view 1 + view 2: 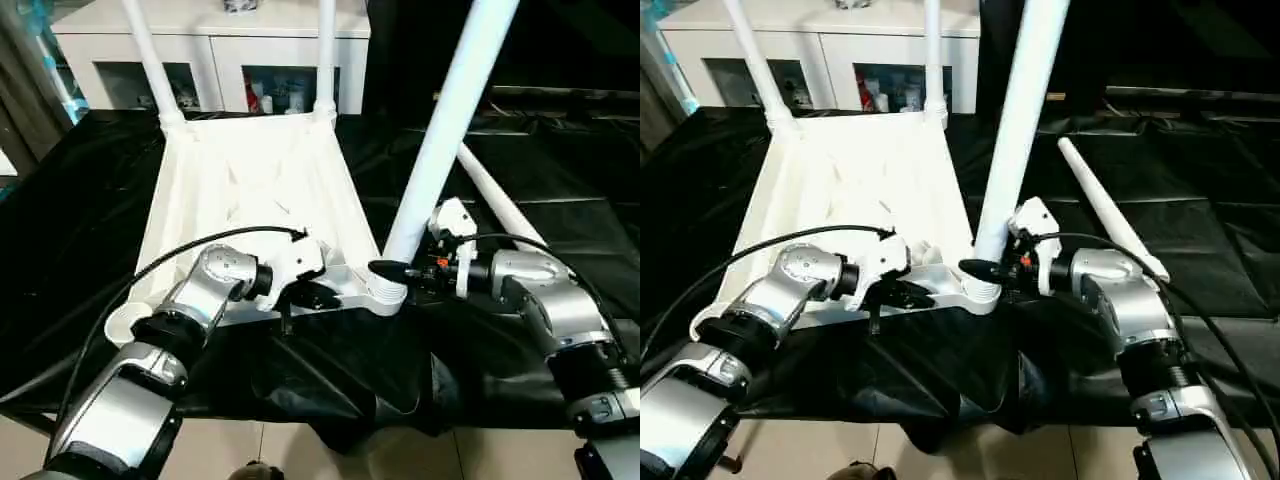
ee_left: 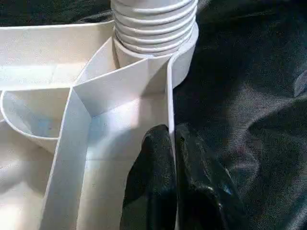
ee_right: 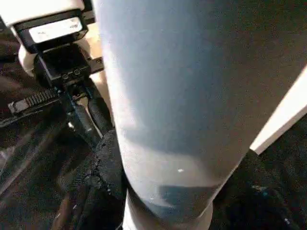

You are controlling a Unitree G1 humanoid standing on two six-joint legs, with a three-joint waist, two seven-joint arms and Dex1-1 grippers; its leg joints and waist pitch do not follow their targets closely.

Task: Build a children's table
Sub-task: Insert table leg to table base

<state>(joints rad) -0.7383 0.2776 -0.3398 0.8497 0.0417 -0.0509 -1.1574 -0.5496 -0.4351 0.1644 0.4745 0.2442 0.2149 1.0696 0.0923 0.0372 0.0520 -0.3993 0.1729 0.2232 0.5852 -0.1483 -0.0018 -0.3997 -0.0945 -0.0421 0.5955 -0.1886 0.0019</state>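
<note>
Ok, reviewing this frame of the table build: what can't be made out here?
- How deep the near leg sits in its corner socket: the threads end at the collar in the left wrist view.
- The right gripper's far finger: hidden behind that leg in the eye views.
- Tops of all three standing legs: cut off by the upper edge.
</note>
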